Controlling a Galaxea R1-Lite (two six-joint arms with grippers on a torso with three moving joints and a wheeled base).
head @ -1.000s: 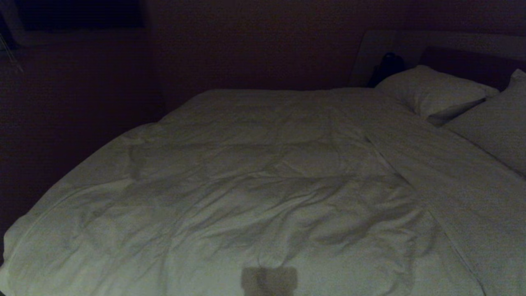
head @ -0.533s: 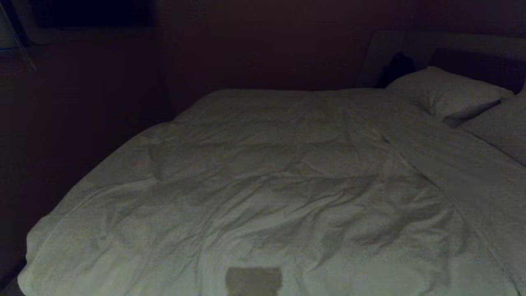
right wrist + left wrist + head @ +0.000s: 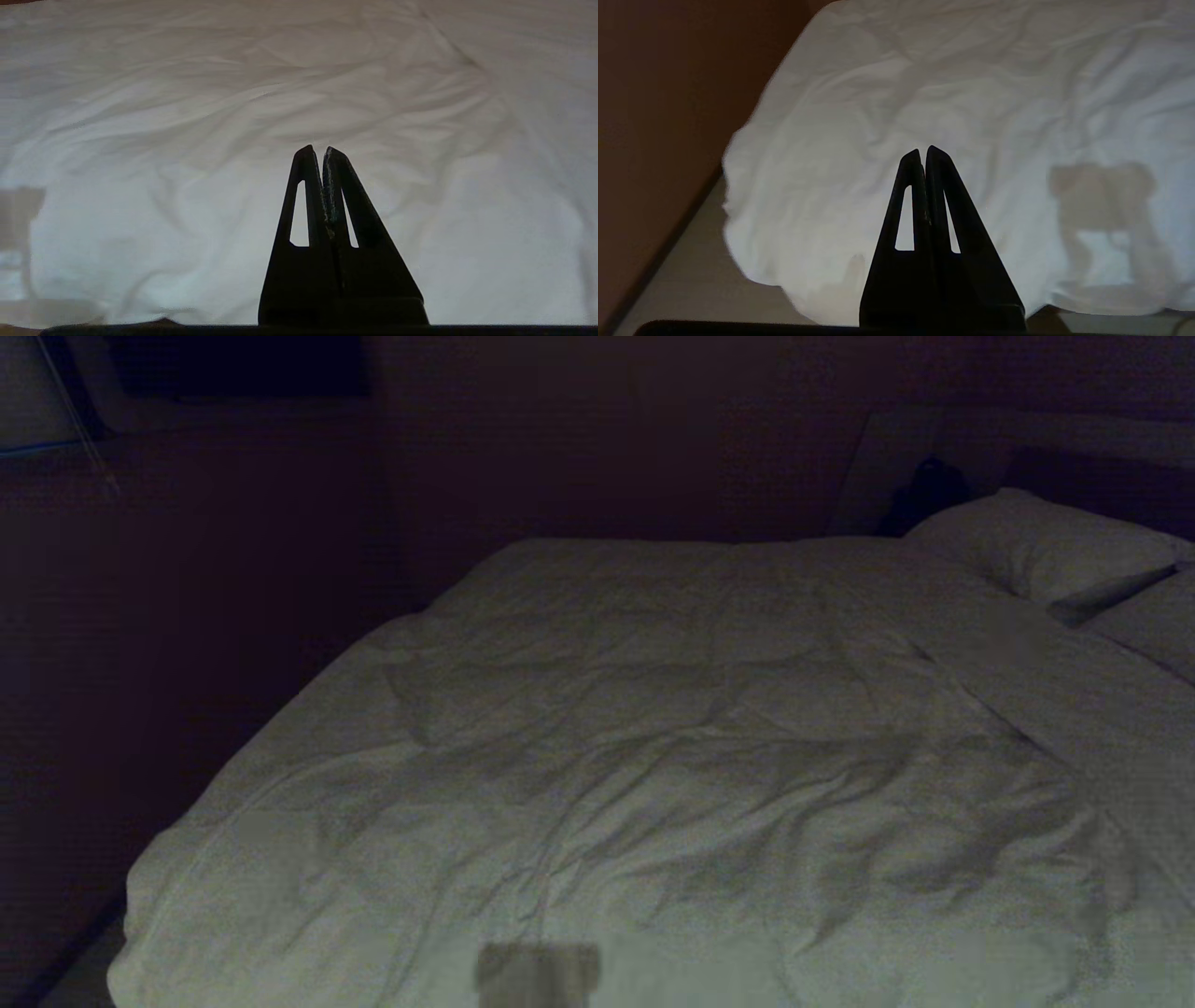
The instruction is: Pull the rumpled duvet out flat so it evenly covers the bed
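Across the bed [image 3: 1055, 709] the duvet [image 3: 653, 775] is lying spread but creased, its thick white cloth rumpling into folds over the middle and the near part, and it is reaching to the near left corner, where its edge is hanging over the side above the pale floor [image 3: 691, 280]. Toward the right a flatter white band of bed is showing beside the duvet's edge, and two pillows [image 3: 1046, 546] are resting at the far right against the dark headboard [image 3: 1092, 485]. Neither arm is showing in the head view. Seen from its own wrist camera, the left gripper [image 3: 923, 151] is hovering above the duvet's near left corner with its fingers pressed together and nothing between them. Seen from its wrist camera, the right gripper [image 3: 318, 150] is likewise hanging over the wrinkled middle of the duvet, fingers together and empty, apart from the cloth. A blocky shadow [image 3: 537, 971] is falling on the duvet's near edge
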